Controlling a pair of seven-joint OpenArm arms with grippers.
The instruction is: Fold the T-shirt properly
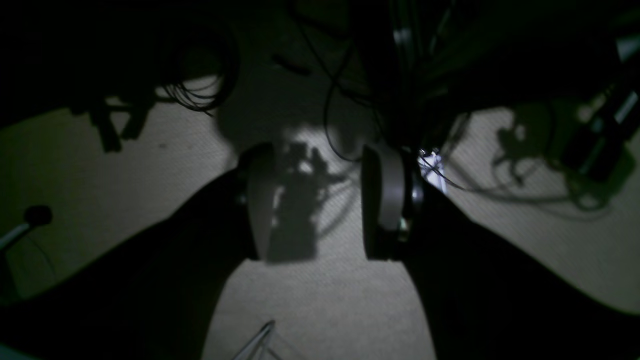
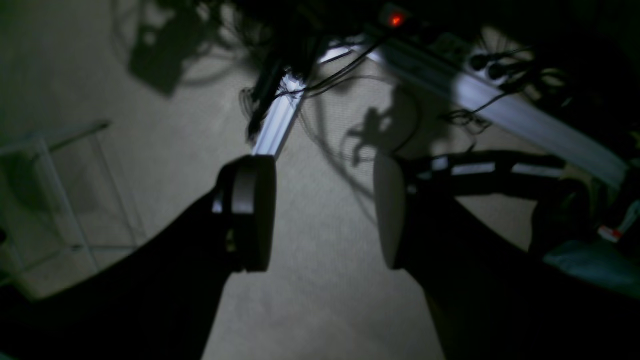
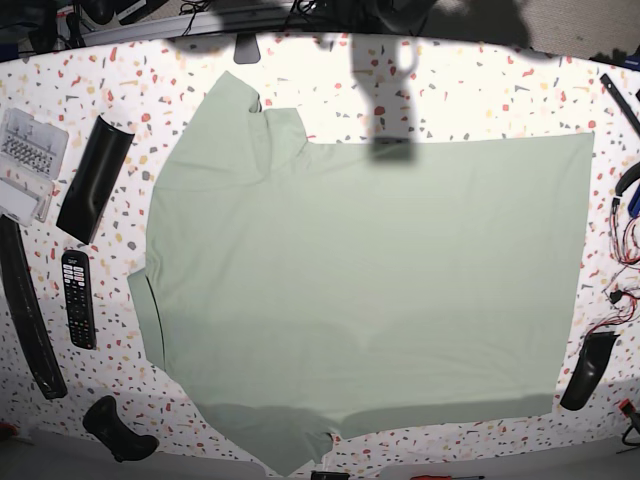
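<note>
The pale green T-shirt (image 3: 370,290) lies spread flat on the speckled table (image 3: 480,80), neck to the left and hem to the right. One sleeve points to the far left corner, the other to the near edge. Neither gripper appears in the base view. In the left wrist view my left gripper (image 1: 320,200) hangs over dim carpet, jaws partly open with nothing between them. In the right wrist view my right gripper (image 2: 320,215) is likewise open and empty above the floor. The shirt shows in neither wrist view.
Left of the shirt lie a remote control (image 3: 78,298), two long black parts (image 3: 95,178) (image 3: 30,310), a clear parts box (image 3: 25,160) and a black lump (image 3: 118,430). A black piece (image 3: 588,370) and loose wires (image 3: 625,270) sit at the right edge. Cables (image 1: 345,125) and metal rails (image 2: 280,120) lie on the floor.
</note>
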